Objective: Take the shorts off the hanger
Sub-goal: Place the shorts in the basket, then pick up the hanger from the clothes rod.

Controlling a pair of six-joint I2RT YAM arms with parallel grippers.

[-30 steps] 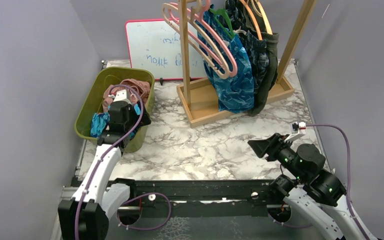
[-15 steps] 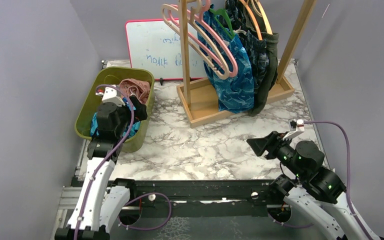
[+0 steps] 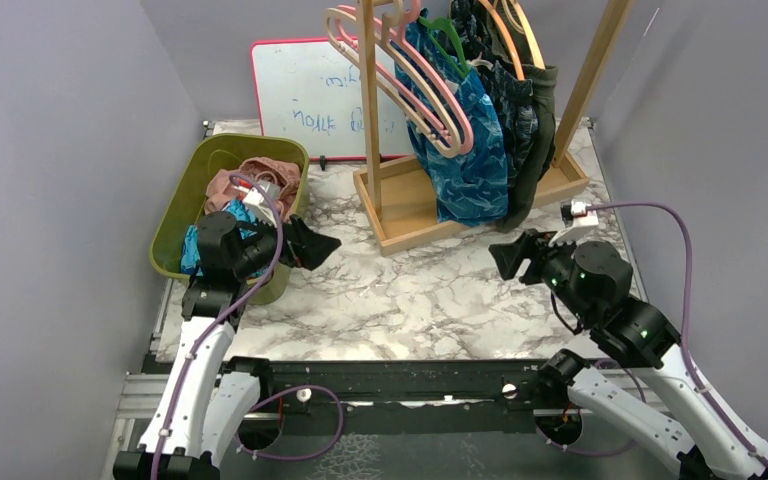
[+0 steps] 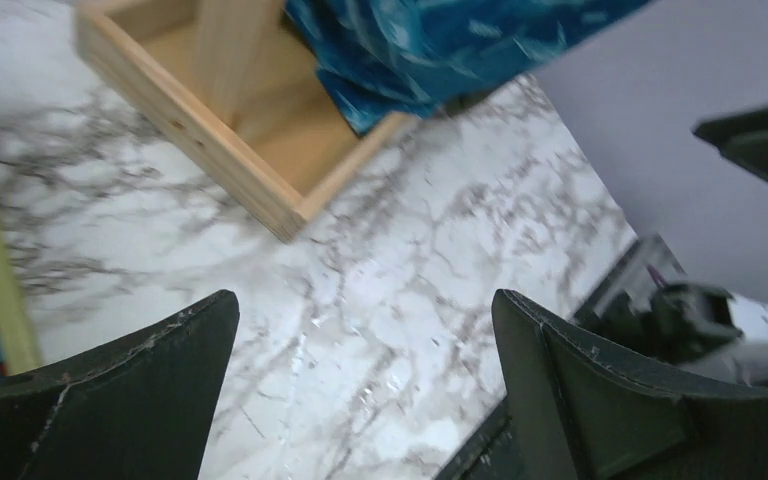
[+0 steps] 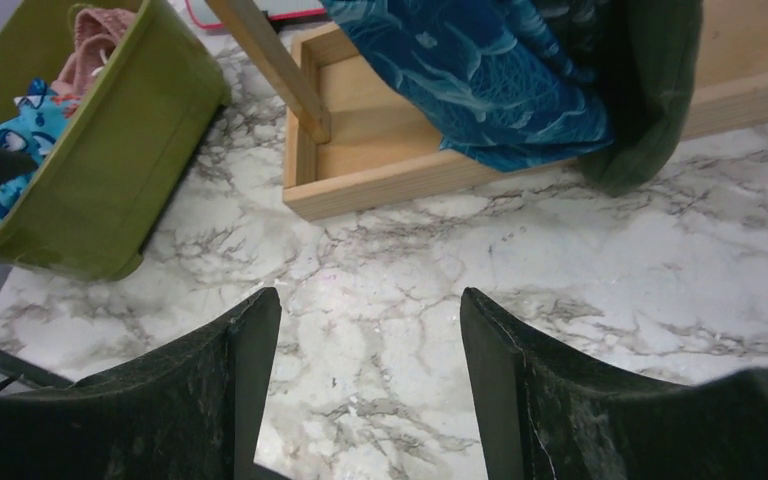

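My left gripper and right gripper were spread wide and held nothing, and the green bin at the left had pink shorts and bright blue shorts inside.

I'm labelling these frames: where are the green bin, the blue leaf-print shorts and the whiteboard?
green bin (image 5: 110, 170), right wrist view, on its outer wall
blue leaf-print shorts (image 5: 480, 80), right wrist view, middle of the hanging cloth
whiteboard (image 3: 295, 90), top external view, on its white face
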